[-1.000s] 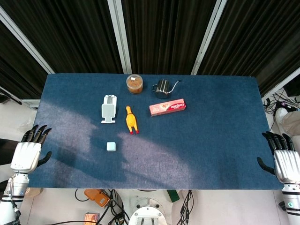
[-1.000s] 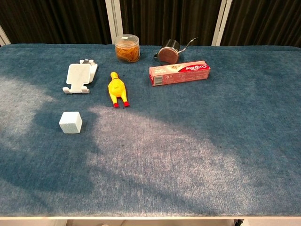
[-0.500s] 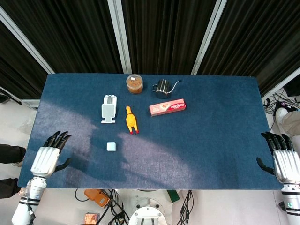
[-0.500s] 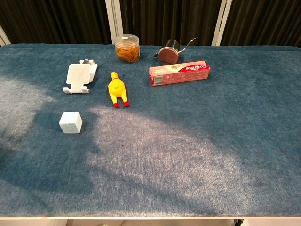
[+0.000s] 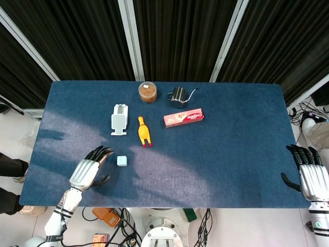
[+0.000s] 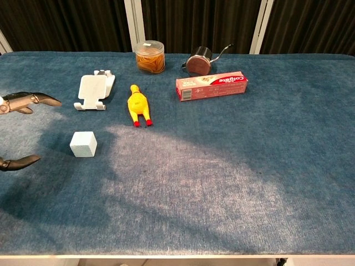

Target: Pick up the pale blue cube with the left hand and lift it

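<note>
The pale blue cube [image 5: 122,161] [image 6: 83,144] sits on the blue table [image 5: 226,154], left of centre. My left hand [image 5: 88,170] hovers just left of the cube, fingers spread and holding nothing, a gap still between them. In the chest view only its dark fingertips [image 6: 39,100] and thumb tip [image 6: 19,162] poke in from the left edge, either side of the cube's level. My right hand [image 5: 310,175] rests open at the table's right edge, far from the cube.
Behind the cube lie a yellow rubber chicken [image 5: 143,131] and a white phone stand [image 5: 119,119]. Further back stand a round jar [image 5: 148,91], a small metal kettle [image 5: 179,95] and a pink toothpaste box [image 5: 183,118].
My left hand has swept in from the table's left edge toward the cube and now shows in the chest view. The cube and right hand have stayed put.
</note>
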`<control>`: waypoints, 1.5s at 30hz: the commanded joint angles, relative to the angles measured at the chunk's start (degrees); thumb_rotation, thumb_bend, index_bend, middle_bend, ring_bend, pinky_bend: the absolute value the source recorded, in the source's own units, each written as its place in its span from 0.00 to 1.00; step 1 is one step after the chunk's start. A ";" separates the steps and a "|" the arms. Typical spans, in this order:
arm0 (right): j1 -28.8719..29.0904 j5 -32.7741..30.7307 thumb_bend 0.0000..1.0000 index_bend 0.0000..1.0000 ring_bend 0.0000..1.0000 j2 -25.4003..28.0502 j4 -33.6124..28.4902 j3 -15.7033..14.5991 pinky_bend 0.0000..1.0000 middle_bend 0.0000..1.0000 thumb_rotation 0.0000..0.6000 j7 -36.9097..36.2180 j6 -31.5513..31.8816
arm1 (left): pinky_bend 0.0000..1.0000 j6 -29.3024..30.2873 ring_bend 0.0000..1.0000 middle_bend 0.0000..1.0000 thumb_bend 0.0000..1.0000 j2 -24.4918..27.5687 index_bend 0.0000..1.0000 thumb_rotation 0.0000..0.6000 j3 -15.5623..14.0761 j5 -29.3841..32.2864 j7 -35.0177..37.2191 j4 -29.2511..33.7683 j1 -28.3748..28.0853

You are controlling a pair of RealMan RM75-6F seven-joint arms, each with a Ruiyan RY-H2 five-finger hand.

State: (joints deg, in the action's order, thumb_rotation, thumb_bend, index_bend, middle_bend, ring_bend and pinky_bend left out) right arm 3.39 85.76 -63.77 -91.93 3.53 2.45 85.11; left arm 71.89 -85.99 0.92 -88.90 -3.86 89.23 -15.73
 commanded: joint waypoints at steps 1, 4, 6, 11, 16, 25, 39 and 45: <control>0.03 -0.05 0.38 0.21 0.19 0.00 0.01 0.02 0.12 0.20 1.00 -0.01 -0.05 | 0.15 -0.93 0.04 0.09 0.25 -1.11 0.15 1.00 0.61 0.75 0.35 -1.11 -0.90; 0.04 -0.21 0.38 0.21 0.19 0.01 -0.07 0.07 0.12 0.20 1.00 -0.02 -0.13 | 0.15 -1.77 0.04 0.09 0.25 -2.42 0.17 1.00 1.03 1.25 0.34 -2.52 -1.82; 0.06 -0.27 0.38 0.21 0.19 0.02 -0.09 0.08 0.12 0.20 1.00 0.01 -0.18 | 0.15 -2.42 0.04 0.09 0.25 -3.19 0.18 1.00 1.25 1.65 0.60 -3.44 -2.41; 0.09 -0.37 0.38 0.21 0.19 -0.02 -0.11 0.08 0.12 0.20 1.00 0.03 -0.28 | 0.15 -3.33 0.04 0.09 0.25 -4.87 0.22 1.00 1.59 2.58 0.73 -5.57 -3.32; 0.13 -0.46 0.38 0.21 0.19 -0.03 -0.17 0.09 0.12 0.20 1.00 0.07 -0.38 | 0.15 -3.48 0.04 0.09 0.25 -6.45 0.28 1.00 1.39 2.90 1.24 -7.26 -3.75; 0.18 -0.67 0.38 0.21 0.19 0.03 -0.20 0.14 0.12 0.20 1.00 0.07 -0.55 | 0.15 -4.46 0.04 0.09 0.25 -8.62 0.28 1.00 1.82 3.92 1.71 -11.04 -5.03; 0.29 -1.03 0.38 0.21 0.19 -0.02 -0.18 0.22 0.12 0.20 1.00 0.15 -0.84 | 0.15 -5.65 0.04 0.09 0.25 -9.75 0.40 1.00 1.66 5.18 2.46 -13.04 -6.16; 0.31 -0.89 0.38 0.22 0.19 -0.07 -0.17 0.18 0.12 0.20 1.00 0.35 -0.76 | 0.15 -5.99 0.04 0.09 0.25 -9.08 0.45 1.00 1.81 6.12 3.00 -11.92 -6.23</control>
State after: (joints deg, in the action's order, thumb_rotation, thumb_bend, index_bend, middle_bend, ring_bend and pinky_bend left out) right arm 3.69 84.87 -63.83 -92.10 3.72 2.80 84.37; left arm 65.92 -95.10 2.71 -82.83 -0.91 77.28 -21.95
